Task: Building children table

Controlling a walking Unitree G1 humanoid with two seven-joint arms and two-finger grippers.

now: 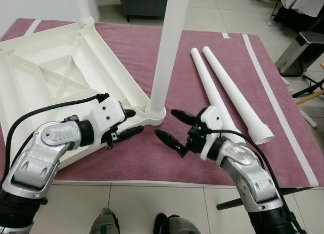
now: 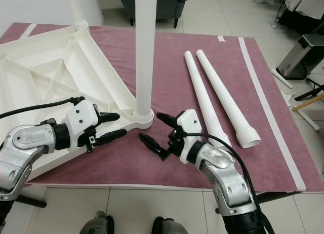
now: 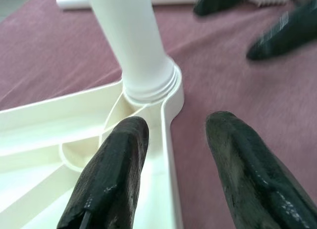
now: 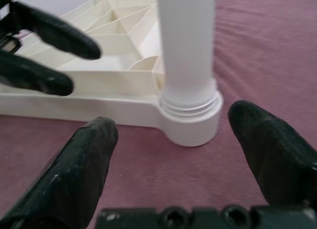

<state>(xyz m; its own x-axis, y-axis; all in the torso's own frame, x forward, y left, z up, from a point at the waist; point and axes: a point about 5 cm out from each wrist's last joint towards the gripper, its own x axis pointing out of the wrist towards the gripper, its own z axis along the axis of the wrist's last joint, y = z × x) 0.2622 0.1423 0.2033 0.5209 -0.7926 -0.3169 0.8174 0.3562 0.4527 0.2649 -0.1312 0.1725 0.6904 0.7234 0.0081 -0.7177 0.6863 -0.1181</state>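
Upright leg (image 1: 169,46) seated in tabletop (image 1: 55,72) corner socket. Left gripper (image 1: 127,123) and right gripper (image 1: 174,126) flank its base, fingers apart, touching nothing. Two loose legs (image 1: 223,87) lie beyond, to its right.

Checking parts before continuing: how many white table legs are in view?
4: two lie loose on the mat, one stands in the tabletop's near corner, one in its far corner.
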